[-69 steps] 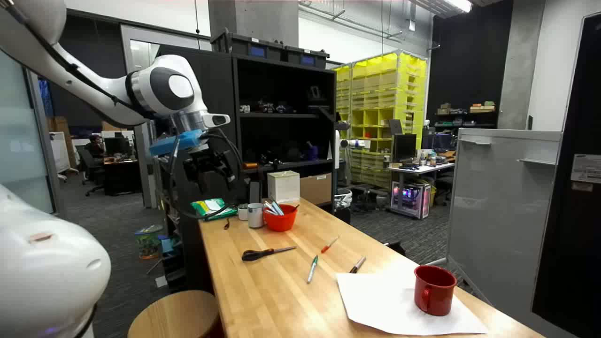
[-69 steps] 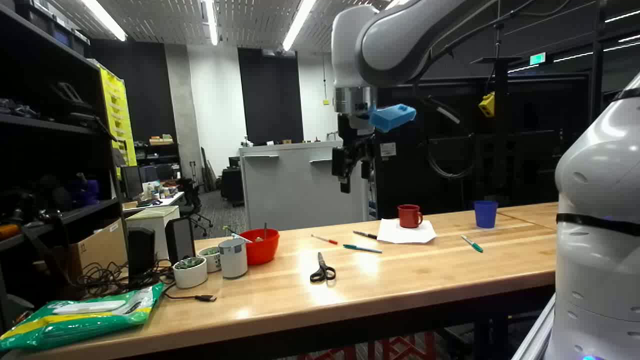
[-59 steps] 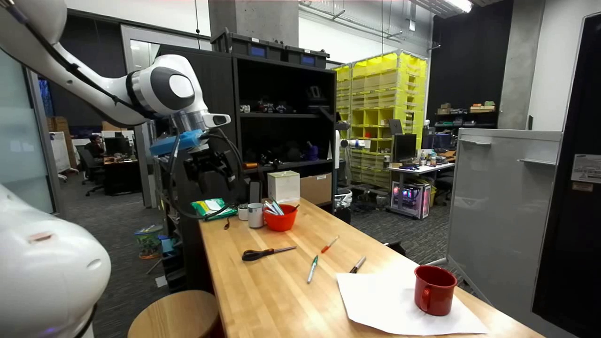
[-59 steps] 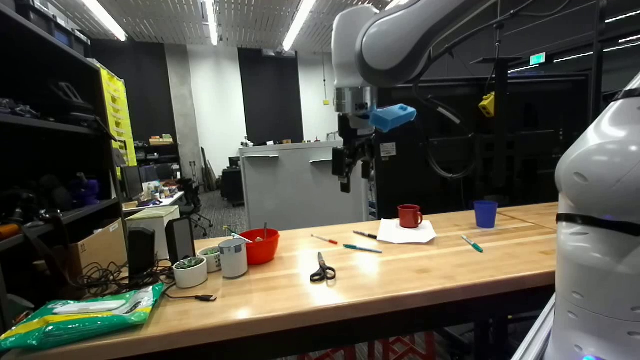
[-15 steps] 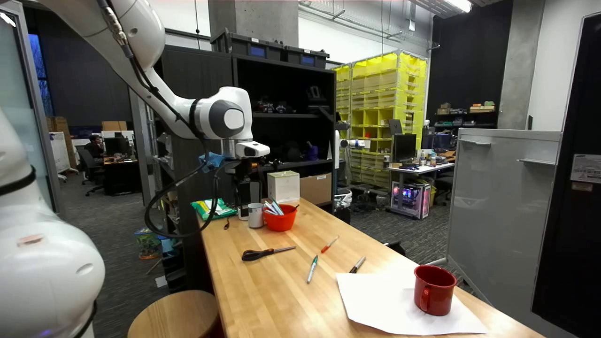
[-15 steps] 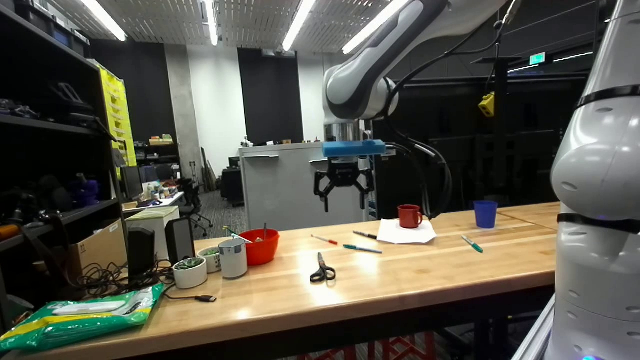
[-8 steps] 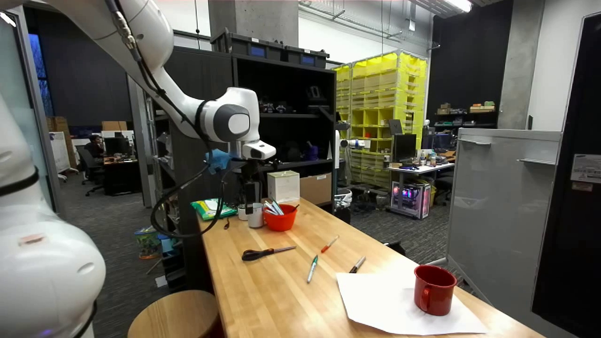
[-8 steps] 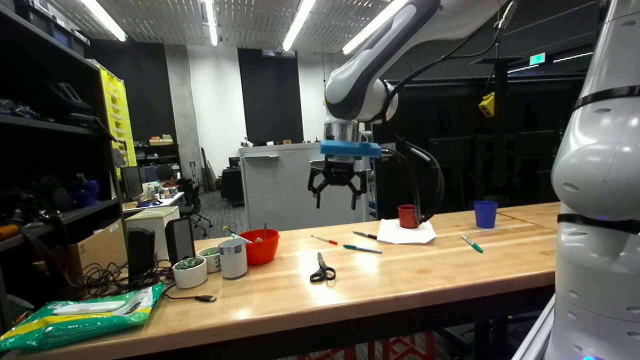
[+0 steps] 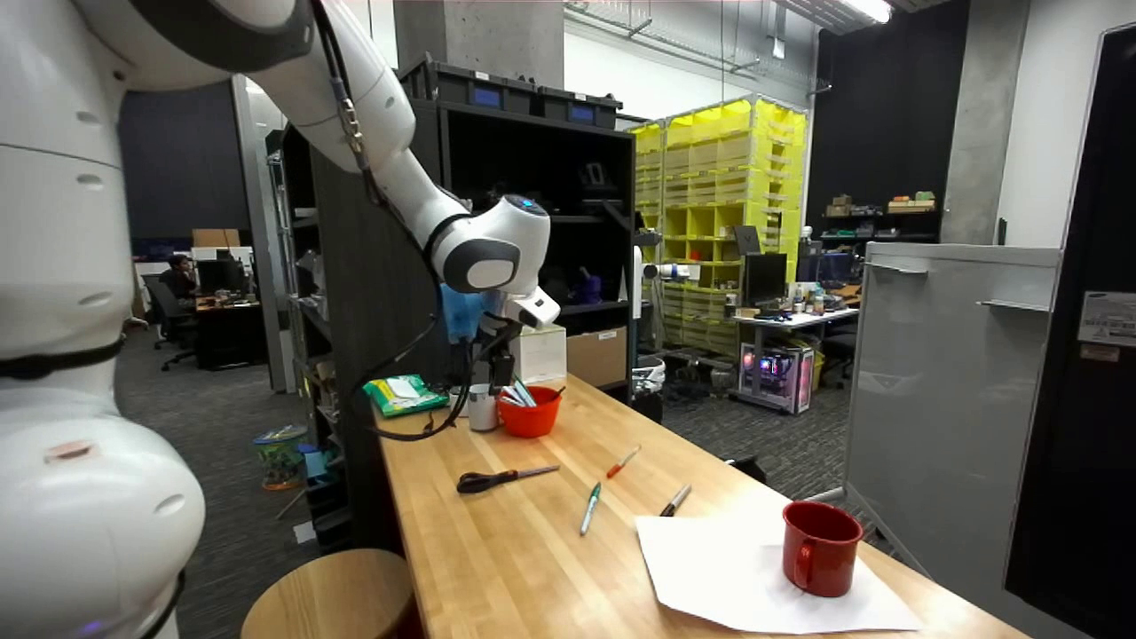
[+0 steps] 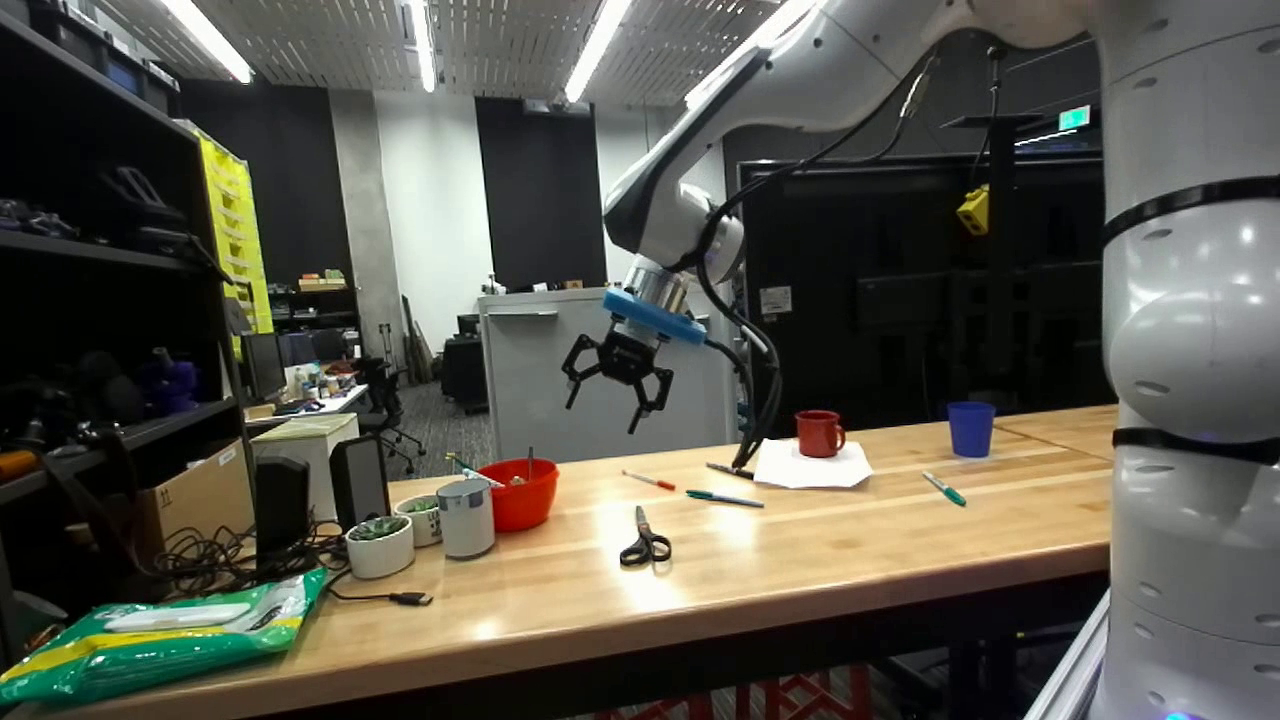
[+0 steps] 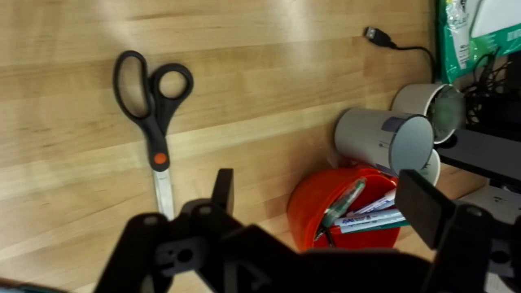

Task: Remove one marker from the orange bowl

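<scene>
The orange bowl stands at the table's shelf end, also seen in an exterior view and the wrist view. It holds several markers, including white-bodied ones and a green translucent one. Their ends rise above the rim in an exterior view. My gripper is open and empty, tilted, in the air above the table and short of the bowl in this view. In the wrist view my gripper has its fingers wide apart, with the bowl between and below them; its near edge is hidden.
A grey-white cup stands against the bowl, with small potted plants beside it. Scissors, loose markers, a red mug on paper and a blue cup are on the table. A dark shelf borders this end.
The arm has swung toward the bowl and come lower. The gripper has turned and is now tilted with its fingers pointing toward the bowl's side. The bowl and markers have not moved.
</scene>
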`<state>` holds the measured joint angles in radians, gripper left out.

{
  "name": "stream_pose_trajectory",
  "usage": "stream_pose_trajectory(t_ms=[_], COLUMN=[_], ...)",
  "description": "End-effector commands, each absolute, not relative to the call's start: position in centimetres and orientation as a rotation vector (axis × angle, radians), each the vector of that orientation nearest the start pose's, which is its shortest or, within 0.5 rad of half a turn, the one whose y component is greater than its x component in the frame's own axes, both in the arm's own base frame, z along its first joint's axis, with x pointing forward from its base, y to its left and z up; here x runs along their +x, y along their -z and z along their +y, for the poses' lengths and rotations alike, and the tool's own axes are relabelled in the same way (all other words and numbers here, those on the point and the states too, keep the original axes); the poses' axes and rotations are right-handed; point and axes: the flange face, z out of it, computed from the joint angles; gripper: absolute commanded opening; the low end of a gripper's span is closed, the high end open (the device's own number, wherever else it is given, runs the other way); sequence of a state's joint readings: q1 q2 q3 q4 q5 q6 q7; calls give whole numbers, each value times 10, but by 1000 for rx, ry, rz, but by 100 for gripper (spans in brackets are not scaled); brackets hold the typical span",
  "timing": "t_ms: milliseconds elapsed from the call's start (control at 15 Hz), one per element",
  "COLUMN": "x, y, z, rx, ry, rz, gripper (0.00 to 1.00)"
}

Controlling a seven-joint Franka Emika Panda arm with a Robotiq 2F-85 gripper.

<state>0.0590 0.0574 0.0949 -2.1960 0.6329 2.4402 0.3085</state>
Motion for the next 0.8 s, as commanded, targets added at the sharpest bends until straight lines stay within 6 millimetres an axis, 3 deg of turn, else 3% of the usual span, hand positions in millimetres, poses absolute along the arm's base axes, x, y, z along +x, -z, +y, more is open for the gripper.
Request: stream_pose_trajectory(t_ms=[0, 467, 533, 600, 733], x=[603, 684, 690, 671, 684], y=[-366, -355, -355, -354, -351], z=[93, 99, 99, 96, 96], rx=[-2446, -2360, -2366, -2385, -2376], ry=[35, -32, -23, -10, -3], rz=[743, 715, 726, 724, 721], gripper=[100, 100, 100, 100, 100])
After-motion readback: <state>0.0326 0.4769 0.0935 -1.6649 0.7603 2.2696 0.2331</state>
